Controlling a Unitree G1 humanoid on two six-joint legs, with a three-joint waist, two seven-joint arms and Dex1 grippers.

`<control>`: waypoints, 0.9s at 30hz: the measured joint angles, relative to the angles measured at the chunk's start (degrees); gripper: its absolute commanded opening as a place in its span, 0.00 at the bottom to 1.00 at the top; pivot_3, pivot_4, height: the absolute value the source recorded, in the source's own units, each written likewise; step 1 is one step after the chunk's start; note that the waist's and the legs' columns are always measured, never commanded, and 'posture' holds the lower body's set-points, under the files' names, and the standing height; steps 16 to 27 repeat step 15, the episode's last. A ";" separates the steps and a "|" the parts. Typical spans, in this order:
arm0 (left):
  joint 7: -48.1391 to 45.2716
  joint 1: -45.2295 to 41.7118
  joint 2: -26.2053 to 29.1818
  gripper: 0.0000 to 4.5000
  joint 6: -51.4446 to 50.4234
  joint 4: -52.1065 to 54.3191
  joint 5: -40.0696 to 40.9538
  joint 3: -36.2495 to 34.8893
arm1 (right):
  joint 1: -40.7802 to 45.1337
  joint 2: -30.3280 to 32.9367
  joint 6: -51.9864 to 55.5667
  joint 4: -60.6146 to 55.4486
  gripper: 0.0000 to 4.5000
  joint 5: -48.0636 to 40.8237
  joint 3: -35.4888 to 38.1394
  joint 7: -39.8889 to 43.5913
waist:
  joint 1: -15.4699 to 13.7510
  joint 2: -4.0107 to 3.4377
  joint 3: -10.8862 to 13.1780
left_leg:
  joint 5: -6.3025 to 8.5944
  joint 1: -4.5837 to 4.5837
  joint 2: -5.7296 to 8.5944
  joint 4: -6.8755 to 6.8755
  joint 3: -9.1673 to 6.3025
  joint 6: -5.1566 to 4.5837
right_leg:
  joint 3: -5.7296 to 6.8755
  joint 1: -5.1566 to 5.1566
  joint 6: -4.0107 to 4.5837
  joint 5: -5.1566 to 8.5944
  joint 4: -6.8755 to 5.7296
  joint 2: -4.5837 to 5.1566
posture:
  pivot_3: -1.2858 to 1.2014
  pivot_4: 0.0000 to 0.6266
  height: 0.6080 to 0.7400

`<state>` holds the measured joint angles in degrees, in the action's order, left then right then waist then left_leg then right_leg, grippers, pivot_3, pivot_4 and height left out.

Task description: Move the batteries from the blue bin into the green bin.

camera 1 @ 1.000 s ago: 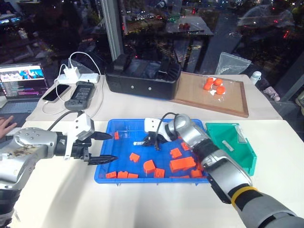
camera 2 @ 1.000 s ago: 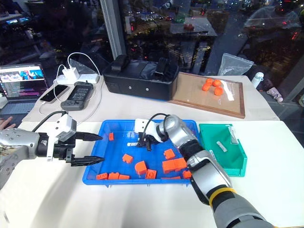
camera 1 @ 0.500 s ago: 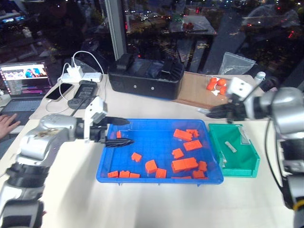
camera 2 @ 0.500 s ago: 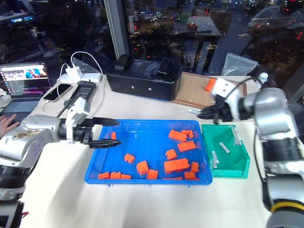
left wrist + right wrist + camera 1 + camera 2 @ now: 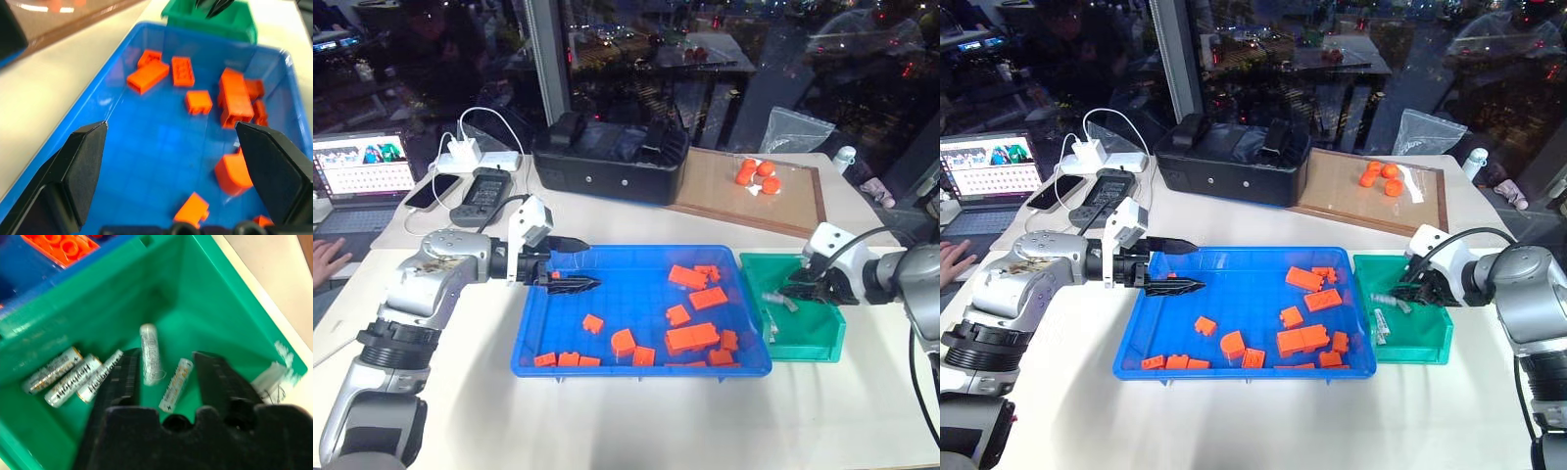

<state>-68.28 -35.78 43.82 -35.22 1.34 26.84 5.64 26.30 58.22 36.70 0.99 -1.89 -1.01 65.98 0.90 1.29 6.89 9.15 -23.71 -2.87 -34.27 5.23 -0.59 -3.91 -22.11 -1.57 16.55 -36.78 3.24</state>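
The blue bin [image 5: 636,299] lies mid-table and holds scattered orange blocks [image 5: 690,338]. My left gripper [image 5: 592,264] hovers open over the bin's left end, jaws wide apart in the left wrist view [image 5: 169,126] with nothing between them. The green bin [image 5: 808,343] stands against the blue bin's right side. My right gripper [image 5: 790,294] hovers over it, open. In the right wrist view its fingers [image 5: 122,382] straddle two loose batteries [image 5: 149,355] on the green floor, and three more batteries [image 5: 63,379] lie side by side in a corner.
A black box [image 5: 607,162] and a wooden-framed board [image 5: 773,211] with orange pieces stand behind the bins. A laptop [image 5: 362,176], phones and a charger with cables [image 5: 470,152] sit at the back left. A person's hand [image 5: 325,259] rests at the left edge.
My right gripper left the blue bin, swung right, rose over the green bin and opened. My left gripper slid a little right over the blue bin's left end.
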 measured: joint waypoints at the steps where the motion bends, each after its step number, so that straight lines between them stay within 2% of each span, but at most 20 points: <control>1: 0.09 0.21 0.03 1.00 -0.05 0.10 -0.11 0.02 | -0.01 0.00 0.00 -0.15 0.76 -0.02 -0.07 0.00 | -0.03 0.00 0.00 | 0.00 0.00 0.00 -0.01 0.00 0.00 | 0.00 0.00 0.00 0.00 0.00 0.00 | 0.52 0.24 1.00; 2: 0.21 0.43 0.03 1.00 -0.12 0.19 -0.16 0.02 | -0.01 0.00 0.00 -0.32 0.91 -0.12 -0.09 0.01 | -0.06 0.00 0.00 | 0.00 -0.01 0.00 -0.01 -0.01 0.00 | 0.00 -0.01 0.00 0.00 0.00 0.00 | 0.52 0.24 1.00; 4: 2.08 0.93 -0.37 1.00 -0.10 0.56 -0.16 -0.47 | 0.01 0.97 0.01 -0.65 0.99 -1.43 0.13 0.23 | -0.22 0.00 0.00 | 0.00 -0.04 0.00 -0.02 -0.03 0.00 | 0.02 -0.01 0.00 0.00 0.00 0.02 | 0.52 0.24 1.00; 10: 11.95 2.89 -3.17 1.00 4.26 -0.06 -3.28 -6.11 | -0.15 -3.50 2.89 -5.92 0.99 -17.51 21.34 -0.70 | -0.32 0.04 0.01 | 0.00 -0.04 -0.01 -0.02 -0.19 0.00 | 0.12 0.12 -0.01 -0.02 0.04 0.02 | 0.52 0.24 1.00; 12: 13.73 2.82 -4.12 1.00 4.27 -0.69 -2.88 -7.93 | -3.67 -4.87 4.74 -8.53 0.99 -20.72 26.45 -2.38 | -0.60 0.12 -0.03 | 0.00 -0.01 -0.01 -0.03 -0.23 0.00 | 0.18 0.22 -0.02 -0.02 0.08 0.04 | 0.52 0.24 1.00; 15: 14.86 2.89 -4.97 1.00 4.04 -1.43 -2.05 -9.74 | -8.70 -7.87 6.28 -10.22 0.99 -22.15 28.72 -5.72 | -0.59 0.11 -0.04 | 0.00 -0.02 0.03 -0.10 -0.19 0.00 | 0.14 0.23 -0.08 -0.05 0.06 0.10 | 0.52 0.24 1.00; 27: 14.86 2.89 -4.97 1.00 4.04 -1.43 -2.05 -9.74 | -8.70 -7.87 6.28 -10.22 0.99 -22.15 28.72 -5.72 | -0.59 0.11 -0.04 | 0.00 -0.02 0.03 -0.10 -0.19 0.00 | 0.14 0.23 -0.08 -0.05 0.06 0.10 | 0.52 0.24 1.00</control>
